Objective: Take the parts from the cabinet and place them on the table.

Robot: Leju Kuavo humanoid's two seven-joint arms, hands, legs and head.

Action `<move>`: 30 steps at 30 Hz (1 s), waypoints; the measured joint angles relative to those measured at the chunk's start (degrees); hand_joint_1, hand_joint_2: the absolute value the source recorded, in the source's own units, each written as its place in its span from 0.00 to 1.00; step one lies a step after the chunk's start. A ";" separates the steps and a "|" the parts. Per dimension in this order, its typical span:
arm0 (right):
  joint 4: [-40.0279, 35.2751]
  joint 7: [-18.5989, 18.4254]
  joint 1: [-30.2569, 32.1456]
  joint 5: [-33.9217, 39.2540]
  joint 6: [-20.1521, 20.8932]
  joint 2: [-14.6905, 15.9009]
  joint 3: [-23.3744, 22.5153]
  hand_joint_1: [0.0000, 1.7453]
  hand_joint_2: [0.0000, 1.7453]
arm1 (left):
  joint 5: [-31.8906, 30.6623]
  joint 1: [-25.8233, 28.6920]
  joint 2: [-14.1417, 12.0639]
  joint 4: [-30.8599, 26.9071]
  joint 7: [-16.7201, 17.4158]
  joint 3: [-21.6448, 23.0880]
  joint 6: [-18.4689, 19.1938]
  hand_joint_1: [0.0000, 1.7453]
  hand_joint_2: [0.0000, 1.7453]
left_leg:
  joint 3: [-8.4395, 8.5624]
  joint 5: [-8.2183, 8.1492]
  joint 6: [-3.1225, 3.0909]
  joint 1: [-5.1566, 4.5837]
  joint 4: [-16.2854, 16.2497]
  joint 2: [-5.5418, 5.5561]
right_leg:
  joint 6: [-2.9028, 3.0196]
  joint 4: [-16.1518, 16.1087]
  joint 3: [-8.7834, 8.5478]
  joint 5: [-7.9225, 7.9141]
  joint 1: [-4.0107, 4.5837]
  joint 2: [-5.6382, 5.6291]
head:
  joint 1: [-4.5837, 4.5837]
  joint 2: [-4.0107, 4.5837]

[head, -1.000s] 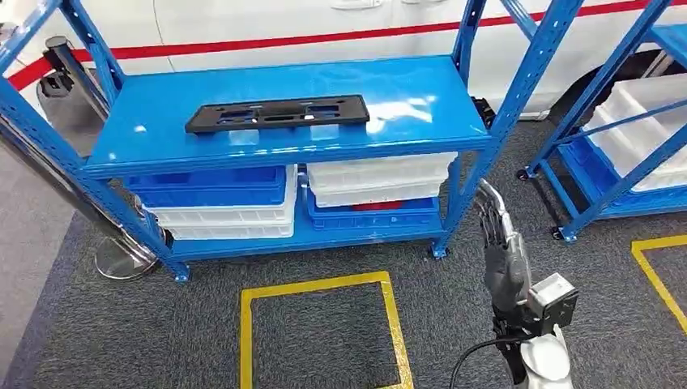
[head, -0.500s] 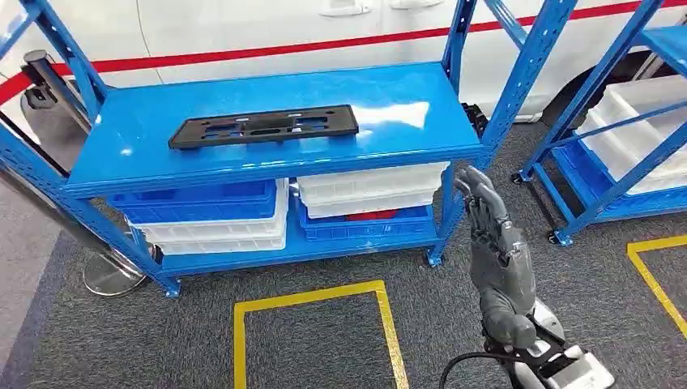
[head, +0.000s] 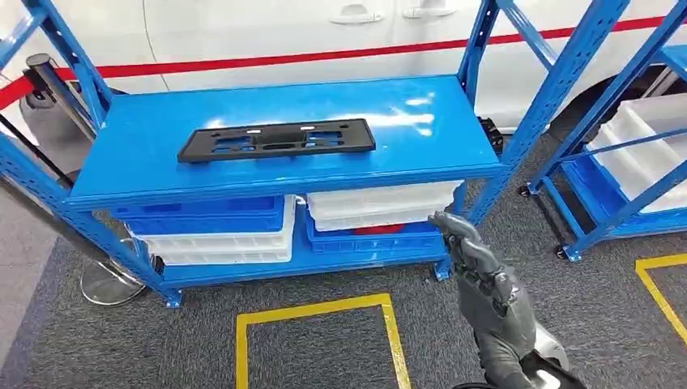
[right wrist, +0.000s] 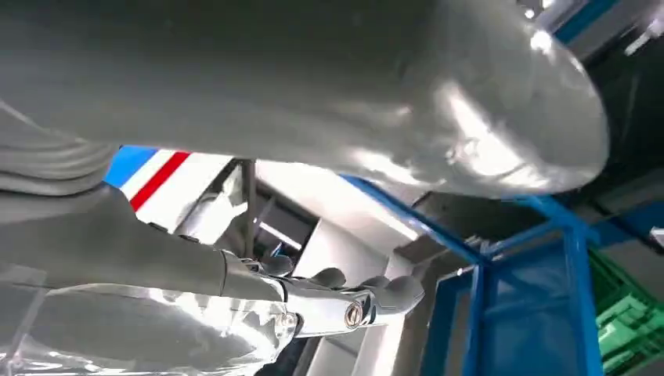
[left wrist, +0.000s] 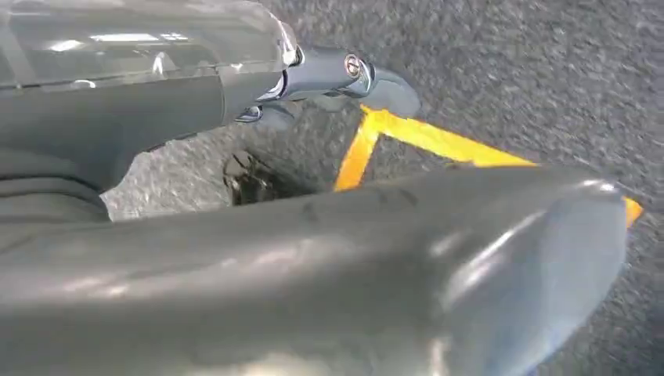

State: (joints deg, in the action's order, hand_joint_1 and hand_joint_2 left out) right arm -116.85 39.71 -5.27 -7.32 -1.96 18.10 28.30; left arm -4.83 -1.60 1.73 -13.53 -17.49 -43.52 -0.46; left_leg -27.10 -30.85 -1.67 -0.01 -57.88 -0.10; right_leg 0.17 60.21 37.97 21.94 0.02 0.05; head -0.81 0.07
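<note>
Nearest, the right hand (head: 486, 304) rises in front of the rack, its fingers loosely apart and holding nothing. The left hand (left wrist: 329, 78) hangs over the grey carpet beside a yellow floor line (left wrist: 415, 137); its fingers look extended and empty, though the thumb fills much of that view.

Beyond the right hand, the blue shelving rack (head: 454, 174) stands with stacked blue and white bins (head: 219, 227) on its lower shelf. On the upper shelf lies the task's part, a flat black plastic bracket (head: 277, 139), untouched and well apart from the hand. A white vehicle body (head: 324, 32) stands behind.

The bracket is thin and lies flush on slick painted metal, so fingers may slide it backward instead of getting under it; the rack's upright post is near the hand's path and could be struck.

Compared with a second ago, the right hand sits lower and more curled, and the camera has shifted.
</note>
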 joint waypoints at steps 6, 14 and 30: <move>0.22 -0.02 -0.64 -2.54 2.12 -0.50 0.07 0.00 0.00 | -0.11 -0.63 0.39 0.20 -0.09 -0.83 -0.20 0.00 0.00 | 0.10 0.60 1.82 -0.16 -3.22 0.24 | 1.28 -2.12 -2.85 1.98 -0.27 0.41 | -0.15 -0.02; 1.14 -0.02 -2.28 -3.63 4.35 -2.08 0.22 0.00 0.00 | -0.20 -0.19 0.72 0.24 -0.20 -1.90 -0.24 0.00 0.00 | -8.55 3.20 2.97 0.66 -6.45 0.08 | 1.12 -2.90 -7.85 5.57 -0.26 1.96 | -0.17 -0.02; 3.13 -0.02 -3.16 -2.73 8.43 -3.54 -0.79 0.00 0.00 | -1.16 -0.30 1.09 0.28 -0.61 -3.06 -0.13 0.00 0.00 | -0.66 1.06 -0.11 0.04 0.53 1.11 | -0.50 1.79 0.16 1.35 -0.53 0.48 | -0.02 -0.02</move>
State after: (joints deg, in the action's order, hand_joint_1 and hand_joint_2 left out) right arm -113.72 39.69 -8.43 -10.05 6.47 14.56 27.52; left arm -5.99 -1.90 2.82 -13.25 -18.10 -46.58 -0.59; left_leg -27.75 -29.79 -1.78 0.03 -57.35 1.01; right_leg -0.33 62.00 38.14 23.28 -0.51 0.53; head -0.83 0.04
